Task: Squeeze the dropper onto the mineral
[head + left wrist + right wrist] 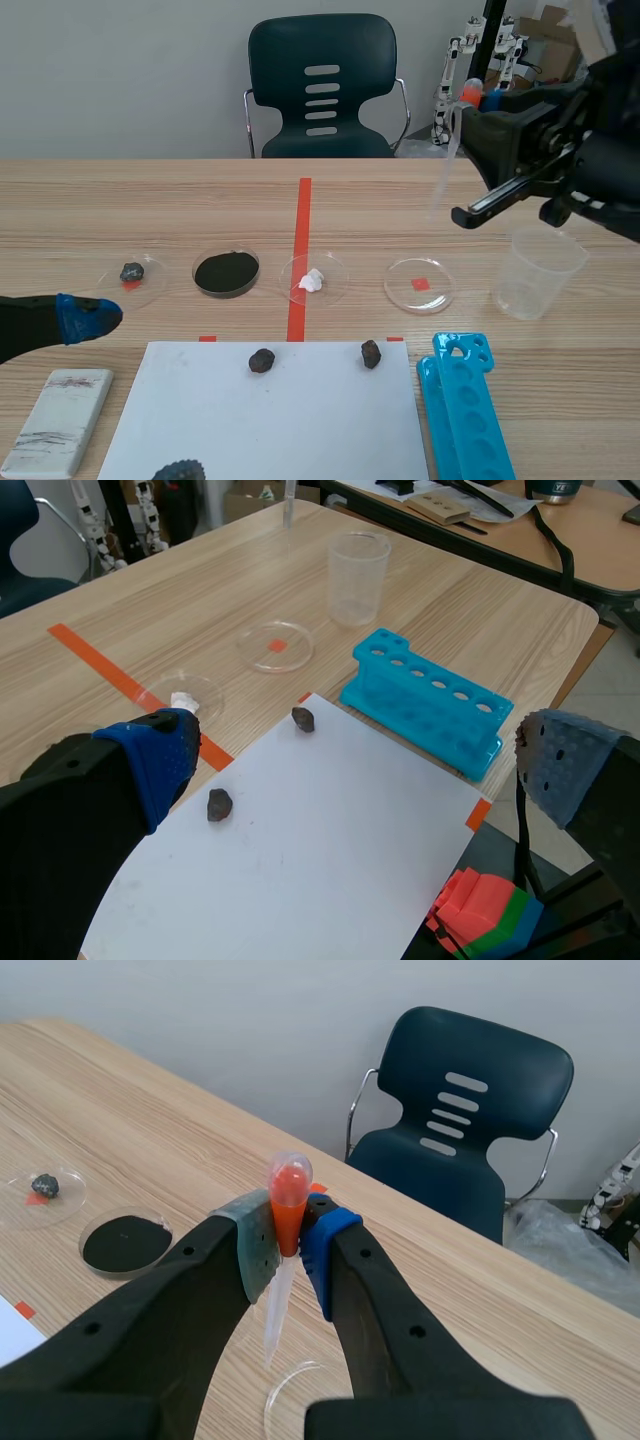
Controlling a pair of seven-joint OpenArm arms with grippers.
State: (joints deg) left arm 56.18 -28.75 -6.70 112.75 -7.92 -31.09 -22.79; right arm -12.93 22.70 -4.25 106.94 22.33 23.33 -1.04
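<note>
My right gripper [478, 115] hangs high at the right, shut on a clear dropper [447, 160] with an orange bulb. In the right wrist view the dropper [276, 1305] is pinched between the pads, tip down above an empty petri dish [305, 1395]. Other dishes hold a dark mineral [132, 272], black powder [226, 272] and a white mineral [312, 280]. The dropper is above and right of the empty dish [420, 284]. My left gripper [88, 315] stays raised at the left, open and holding nothing [355, 770].
A white sheet [300, 420] at the front carries dark rocks [262, 360] [371, 353]. A blue tube rack [465, 405] lies to its right, with a clear plastic cup [535, 270] behind it. A white block [58, 420] sits front left. A chair [322, 90] stands beyond the table.
</note>
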